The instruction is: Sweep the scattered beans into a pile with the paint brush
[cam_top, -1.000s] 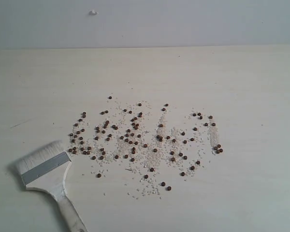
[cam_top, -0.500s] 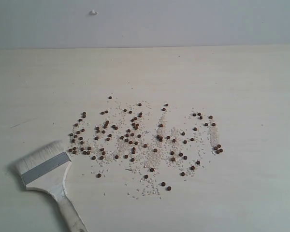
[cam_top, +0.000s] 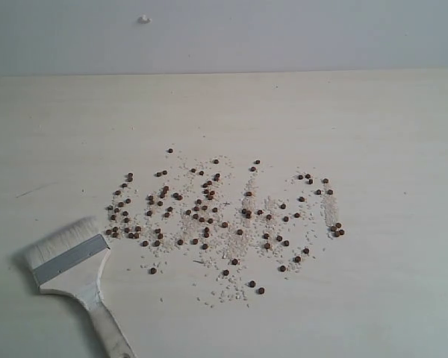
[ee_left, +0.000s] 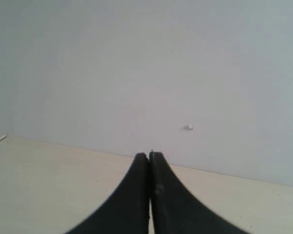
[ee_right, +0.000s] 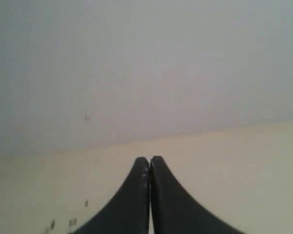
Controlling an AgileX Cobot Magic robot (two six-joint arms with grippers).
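Nothing on the worktop has moved since the earlier frames: the beans (cam_top: 224,216) are seen in the same loose spread across the middle of the worktop (cam_top: 373,119), small reddish-brown dots mixed with finer white grains. No pile has been formed, so the sweeping is judged not yet begun.

The paint brush (cam_top: 71,261) is laid flat and untouched toward the near left corner of the worktop. Its off-white bristles are turned toward the far left and lie just beside the left end of the spread, and its pale handle runs off toward the near edge.

Neither arm is shown in the exterior view. The left claw (ee_left: 149,156) is seen closed and empty, its black jaws pressed together above the worktop and pointed at the wall. The right claw (ee_right: 150,158) is likewise closed on nothing. The brush would have to be picked up first, it is judged.

The worktop is pale, matt and otherwise bare. Behind its far edge a plain grey-white wall (cam_top: 284,33) is seen, with one small white mark (cam_top: 143,19).
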